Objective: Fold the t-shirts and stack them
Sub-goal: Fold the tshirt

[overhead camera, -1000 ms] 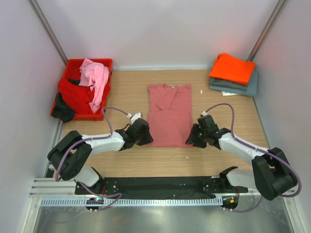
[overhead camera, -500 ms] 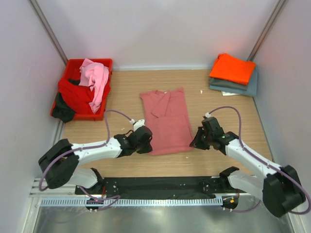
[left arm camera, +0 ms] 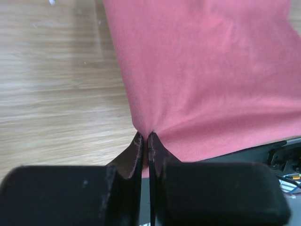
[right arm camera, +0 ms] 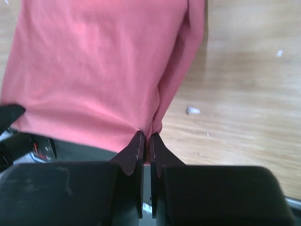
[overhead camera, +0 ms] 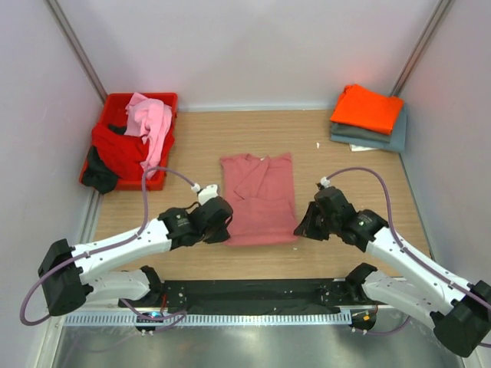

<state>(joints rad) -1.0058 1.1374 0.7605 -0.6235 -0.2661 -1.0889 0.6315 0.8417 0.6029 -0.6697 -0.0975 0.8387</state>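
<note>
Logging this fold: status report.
Left end effector shut on dusty salmon-pink cloth t-shirt, near corner. Right end effector shut on the other near corner. Red plastic crate, folded stack both apart.

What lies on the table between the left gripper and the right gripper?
Only the salmon-pink t-shirt; the left gripper and right gripper each pinch one near corner. The top external view shows this.

Matt soft cloth t-shirt (overhead camera: 259, 198), seemingly wooden table (overhead camera: 192, 146)
</note>
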